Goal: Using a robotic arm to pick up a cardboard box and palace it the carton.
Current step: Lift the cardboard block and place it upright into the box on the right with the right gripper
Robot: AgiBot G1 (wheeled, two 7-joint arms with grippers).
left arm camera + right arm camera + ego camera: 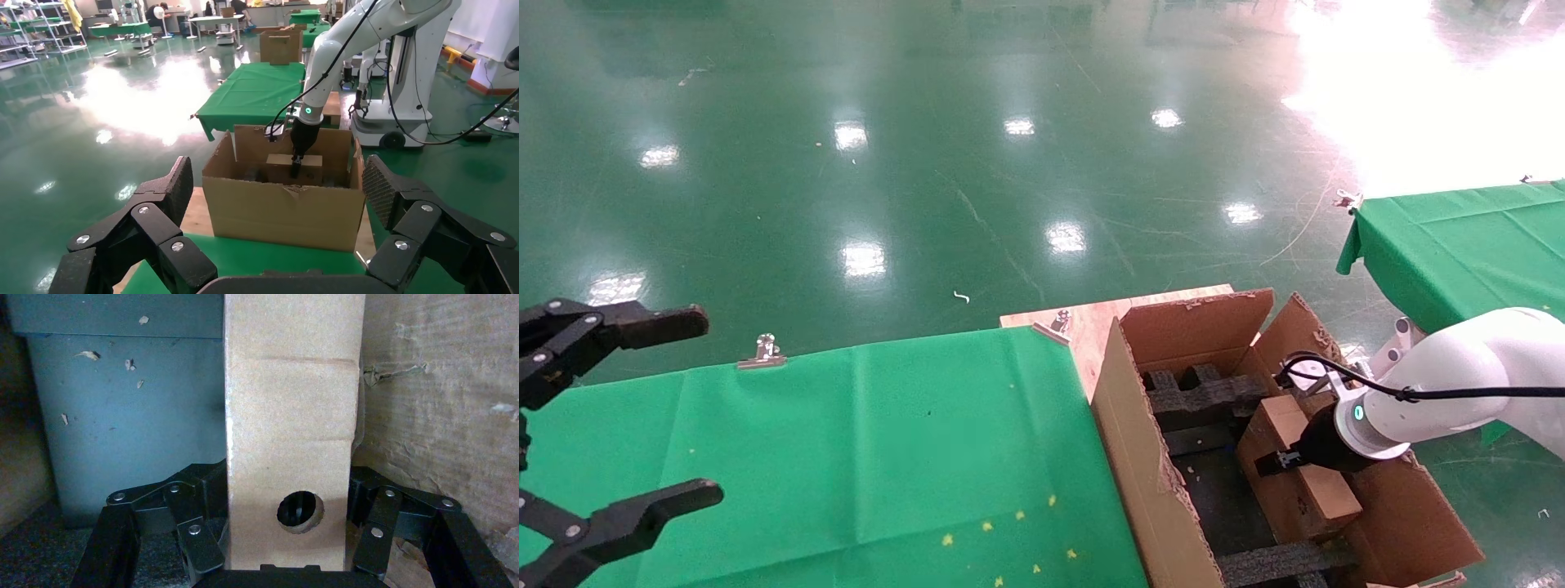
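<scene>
The white robotic arm [1459,384] reaches into the large ragged carton [1140,441] from the right. My right gripper [1279,461] is shut on the small cardboard box [1295,482] and holds it inside the carton, close to the right-hand wall, beside the black foam blocks [1205,396]. In the right wrist view the box [287,416] fills the space between the fingers [208,502]; its round hole [300,510] faces the camera. The left wrist view shows the arm [343,49], box [315,162] and carton [281,208]. My left gripper [708,407] is open and empty over the green table.
The carton stands on a wooden board [1083,322] at the end of the green-clothed table [846,457], which has metal clips [762,351] on its far edge. A second green table [1459,245] stands to the right. Shiny green floor lies beyond.
</scene>
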